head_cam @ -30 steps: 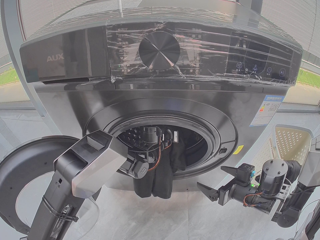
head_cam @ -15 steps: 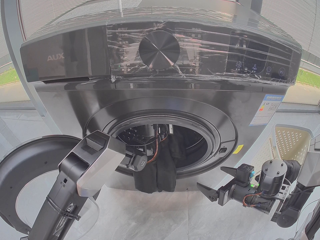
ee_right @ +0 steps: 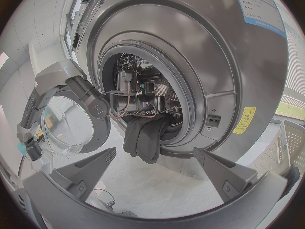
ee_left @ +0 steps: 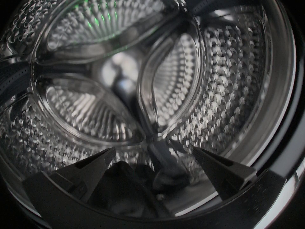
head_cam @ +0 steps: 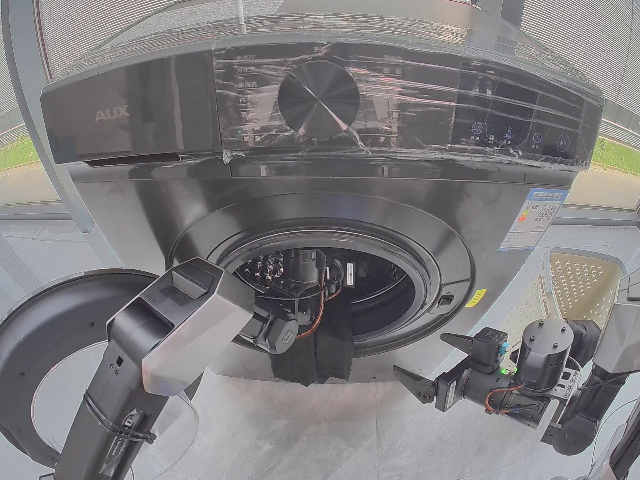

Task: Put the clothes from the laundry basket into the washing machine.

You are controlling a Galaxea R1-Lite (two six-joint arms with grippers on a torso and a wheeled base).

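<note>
The left jaws were spread wide and gripped nothing. They sat just inside the mouth of the washing machine (head_cam: pixel 400 195), aimed into its dimpled steel drum (ee_left: pixel 222 89). Beneath them lay the dark garment (head_cam: pixel 323 358): part rested at the drum's front edge, and the rest was draped over the door rim and hung down the machine's front. Your left arm (head_cam: pixel 167 341) rose from low on the left and bent into the opening.

The right jaws were also spread and empty. They were held low over the floor (head_cam: pixel 320 435), right of the opening and apart from the machine, pointing left. Your right arm (head_cam: pixel 553 361) extended in from the right edge.

The round door (head_cam: pixel 40 341) stood swung open on the left. A large dial (head_cam: pixel 319 99) sat on the film-wrapped control panel. A pale perforated laundry basket (head_cam: pixel 587 288) stood beside the machine on the right, on grey tiles.
</note>
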